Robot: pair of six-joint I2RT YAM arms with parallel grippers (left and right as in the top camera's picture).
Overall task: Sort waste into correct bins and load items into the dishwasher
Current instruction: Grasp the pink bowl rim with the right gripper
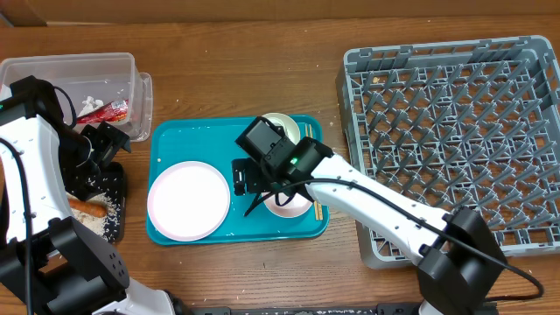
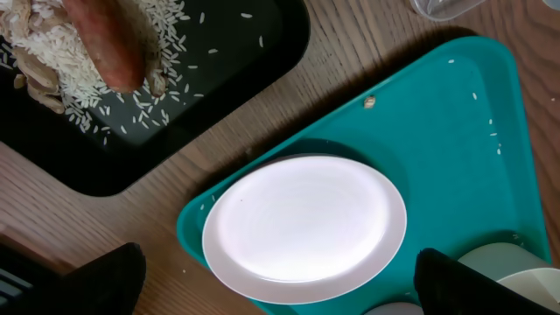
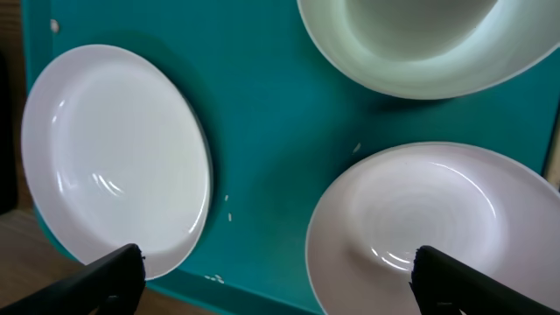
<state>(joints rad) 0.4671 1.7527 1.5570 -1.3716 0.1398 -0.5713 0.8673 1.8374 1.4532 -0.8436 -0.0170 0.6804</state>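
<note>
Overhead view: the right gripper hangs spread wide and empty above the right half of the teal tray. It is over the smaller white plate, with the pale bowl toward the tray's far edge and the chopsticks by its right edge. Likely trouble — a finger landing on that thin, glossy rim could skid, shoving the bowl or flicking the chopsticks off. The left gripper, equally spread and empty, sits off the tray's left side near the large plate — both arms reaching in could clash.

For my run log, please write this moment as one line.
left gripper: open, empty | right gripper: open, empty, over teal tray | rack: no dishes seen | sausage: on black tray
</note>
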